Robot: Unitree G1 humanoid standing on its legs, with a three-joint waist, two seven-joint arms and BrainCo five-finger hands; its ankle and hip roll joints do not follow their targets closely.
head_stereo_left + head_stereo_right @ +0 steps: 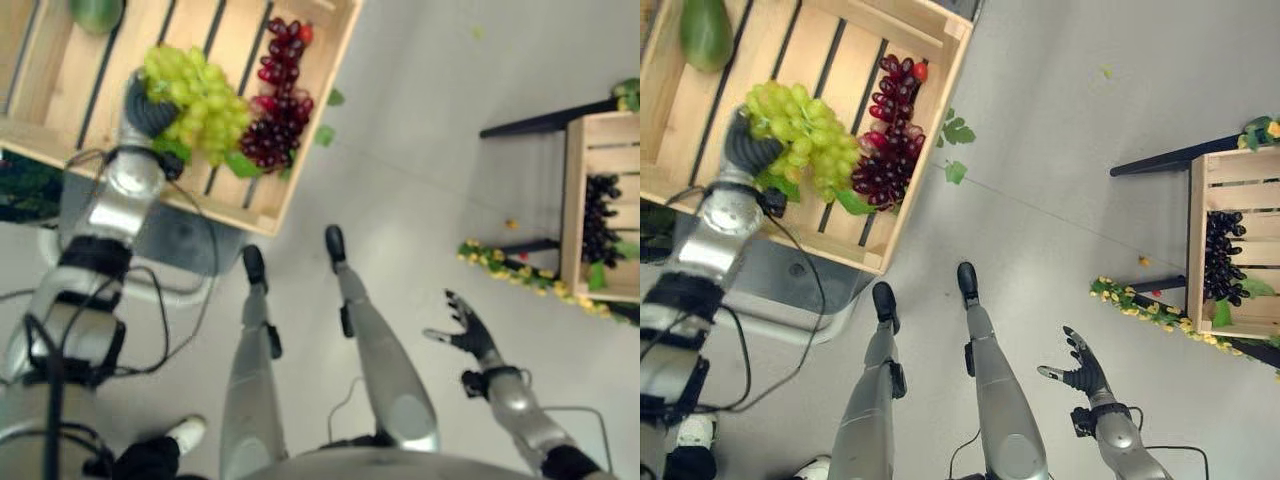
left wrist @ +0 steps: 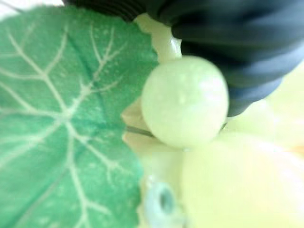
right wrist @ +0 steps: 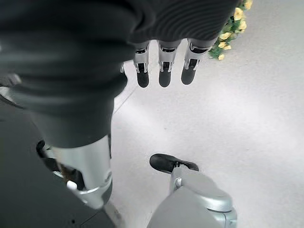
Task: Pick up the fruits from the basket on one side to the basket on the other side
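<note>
The right hand [image 1: 1080, 373] hangs nearest, fingers spread and empty, while at far left the left hand [image 1: 748, 150] appears curled around the green grapes [image 1: 805, 135] over the left crate [image 1: 925, 120], which also holds red grapes [image 1: 885, 150]; carrying them across to the right crate [image 1: 1196, 245] of dark grapes [image 1: 1222, 258] seems next.

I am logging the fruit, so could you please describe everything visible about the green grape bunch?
The green grape bunch is a dense cluster of pale, glossy round grapes with green leaves attached. It sits over the slatted wooden crate, beside the dark red grapes. The left robot hand is against it, fingers hidden.
</note>
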